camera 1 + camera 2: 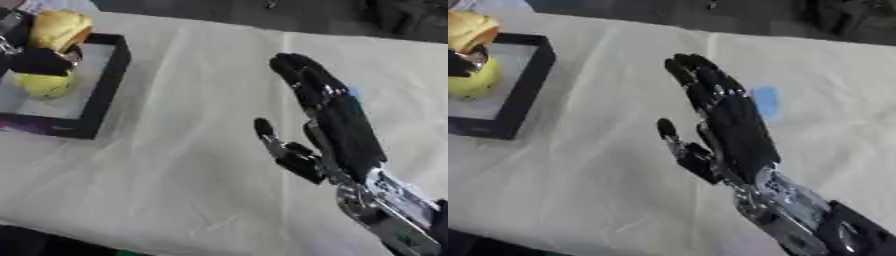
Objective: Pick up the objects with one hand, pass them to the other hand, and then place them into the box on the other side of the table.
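Note:
A black-walled box (pixel 107 85) with a pale floor stands at the table's left edge. Over it my left hand (pixel 39 61) has dark fingers curled round a yellow-orange object (pixel 59 27). Just below those fingers a yellow-green rounded shape (pixel 42 86) shows inside the box; I cannot tell whether it is a separate thing. In the middle of the table my right hand (pixel 732 125) is held up open, fingers straight and pointing away, thumb (pixel 668 131) out to the left, with nothing in it.
A cream cloth (pixel 175 165) covers the table. A small blue patch (pixel 766 102) lies on it just right of my right hand. Dark shapes stand beyond the far edge (pixel 842 20).

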Available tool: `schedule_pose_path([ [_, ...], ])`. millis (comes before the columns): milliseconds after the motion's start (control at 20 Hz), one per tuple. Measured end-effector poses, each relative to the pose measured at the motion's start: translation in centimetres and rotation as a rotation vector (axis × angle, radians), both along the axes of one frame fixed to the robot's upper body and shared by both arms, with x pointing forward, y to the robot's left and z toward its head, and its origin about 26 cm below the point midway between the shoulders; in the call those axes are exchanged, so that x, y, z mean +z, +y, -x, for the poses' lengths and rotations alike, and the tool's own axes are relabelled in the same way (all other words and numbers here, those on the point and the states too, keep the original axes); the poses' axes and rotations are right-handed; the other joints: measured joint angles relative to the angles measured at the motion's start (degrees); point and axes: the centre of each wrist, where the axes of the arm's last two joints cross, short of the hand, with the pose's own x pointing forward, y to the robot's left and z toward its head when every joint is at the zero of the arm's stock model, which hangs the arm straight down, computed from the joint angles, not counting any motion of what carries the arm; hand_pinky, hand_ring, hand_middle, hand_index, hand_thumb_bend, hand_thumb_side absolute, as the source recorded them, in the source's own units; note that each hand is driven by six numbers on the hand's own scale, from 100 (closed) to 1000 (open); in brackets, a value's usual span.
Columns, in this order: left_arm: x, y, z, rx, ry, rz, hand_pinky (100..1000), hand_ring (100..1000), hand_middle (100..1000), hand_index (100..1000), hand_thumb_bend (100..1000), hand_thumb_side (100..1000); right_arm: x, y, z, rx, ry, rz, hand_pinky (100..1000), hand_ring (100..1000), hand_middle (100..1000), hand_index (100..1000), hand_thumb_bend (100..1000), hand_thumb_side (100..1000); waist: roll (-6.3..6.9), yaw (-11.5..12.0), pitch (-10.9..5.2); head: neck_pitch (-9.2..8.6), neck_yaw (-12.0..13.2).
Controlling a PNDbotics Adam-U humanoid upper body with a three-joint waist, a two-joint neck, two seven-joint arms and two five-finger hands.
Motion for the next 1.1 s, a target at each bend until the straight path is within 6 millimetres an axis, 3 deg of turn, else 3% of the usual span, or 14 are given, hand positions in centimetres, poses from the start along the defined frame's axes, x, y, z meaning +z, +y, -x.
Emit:
schedule_pose_path([
  [450,-1.2,3.0,-1.4,0.136,0.021,-0.02,786,467,474,605,100,166,-1.6,-1.7,0.4,-0.049,-0.035,0.02,734,875,840,893,352,125,-1.21,-2.4,0.7,-1.8,4.8],
  [650,-1.9,4.4,-2.3,0.211,0.026,-0.057,827,526,550,713,100,152,-1.6,-1.7,0.4,-0.05,-0.058,0.013,732,873,837,893,352,126,-1.57,-2.7,0.92,-1.83,5.2],
  [750,-2.3,4.9,-2.6,0.235,0.031,-0.077,869,591,618,793,297,230,-1.7,-1.8,0.4,-0.051,-0.065,0.007,729,871,836,894,348,125,-1.69,-2.8,1.05,-2.0,5.2],
  [950,-3.0,6.0,-3.3,0.285,0.053,-0.138,893,647,654,825,595,365,-1.6,-1.8,0.4,-0.052,-0.079,-0.006,725,868,834,894,349,121,-1.9,-2.8,1.06,-2.21,5.1],
  [1100,-3.6,6.9,-3.8,0.324,0.083,-0.175,909,691,683,848,730,386,-1.6,-1.8,0.3,-0.05,-0.087,-0.014,723,866,834,895,348,118,-1.93,-2.8,1.06,-2.21,5.1],
])
